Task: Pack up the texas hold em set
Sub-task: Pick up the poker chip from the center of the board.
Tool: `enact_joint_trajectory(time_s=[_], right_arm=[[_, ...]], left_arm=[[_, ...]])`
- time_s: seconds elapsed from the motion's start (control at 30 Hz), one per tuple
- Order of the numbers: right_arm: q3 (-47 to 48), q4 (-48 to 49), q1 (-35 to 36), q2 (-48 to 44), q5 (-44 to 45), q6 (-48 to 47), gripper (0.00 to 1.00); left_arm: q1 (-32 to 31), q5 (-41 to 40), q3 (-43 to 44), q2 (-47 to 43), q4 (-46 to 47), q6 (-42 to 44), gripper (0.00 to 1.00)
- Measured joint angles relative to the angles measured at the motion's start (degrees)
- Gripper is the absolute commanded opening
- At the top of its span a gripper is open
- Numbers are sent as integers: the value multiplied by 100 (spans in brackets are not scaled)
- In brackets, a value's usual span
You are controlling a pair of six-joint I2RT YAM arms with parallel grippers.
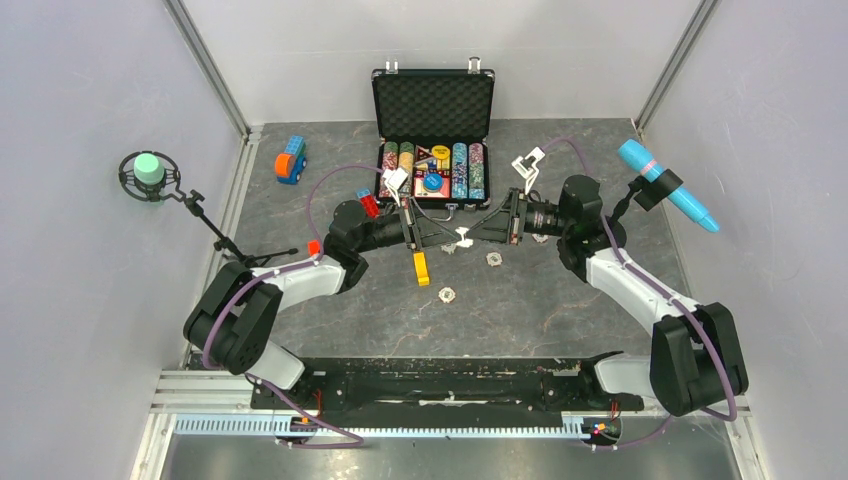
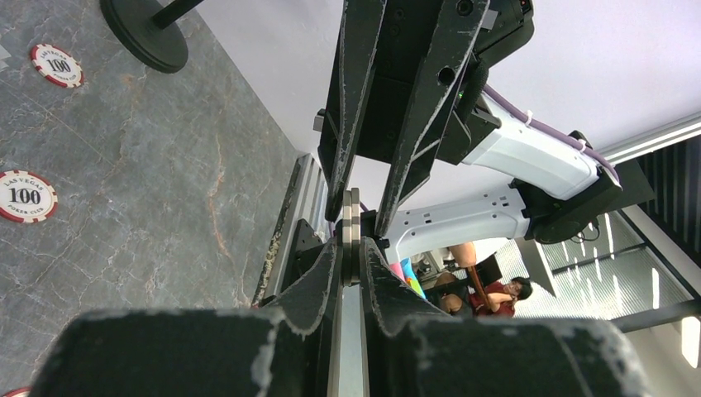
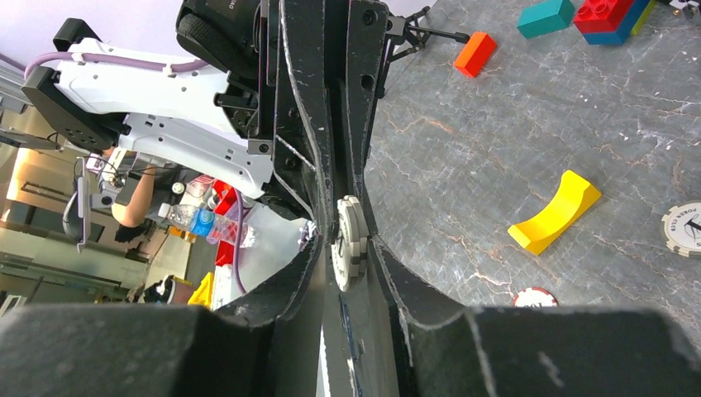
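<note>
Fingers of your left claw (image 2: 350, 248) pinch two poker chips (image 2: 351, 217) edge-on; your right claw (image 3: 347, 241) is closing on the same pair from the opposite side; three loose chips (image 1: 494, 258) lie just nearside of both claws; one open briefcase (image 1: 432, 100) stands beyond them.

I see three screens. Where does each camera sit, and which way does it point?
Top external: fixed above and behind the arms, looking down on the table; both arms and the open case show.
Left wrist: on the left arm, looking along the left gripper toward the right arm; its own fingers fill the bottom.
Right wrist: on the right arm, looking along the right gripper toward the left arm; own fingers below.
Shared: both wrist views show the chip stack that the left gripper holds.
</note>
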Motion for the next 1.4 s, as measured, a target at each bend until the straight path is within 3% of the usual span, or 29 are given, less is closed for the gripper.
enact_joint_trajectory(time_s=[0.27,0.33,0.4,0.5,0.67,0.83,1.1,1.4], right_arm=[[-13,-2,17,15,2,42,2],[-15,-2,15,15,0,63,0],[-15,-9,15,15,2,85,0],[-15,-7,15,13,4,85,0],[-15,17,87,13,9,-15,0],[157,-710,92,2,470,-752,0],[365,-1449,103,-61,1749,-1714,1],[369,-667,278,527,2428,-1792,3]], left_arm=[[0,74,0,-2,24,-7,2],[0,94,2,-4,28,-4,3],[0,98,2,-7,31,-4,16],[0,101,9,-7,24,4,44],[0,79,127,-31,-223,-20,76],[9,-81,267,-343,-1025,149,92],[44,-1158,1005,-1207,-3845,1429,99],[232,-2310,1543,-1705,-6089,2573,100]])
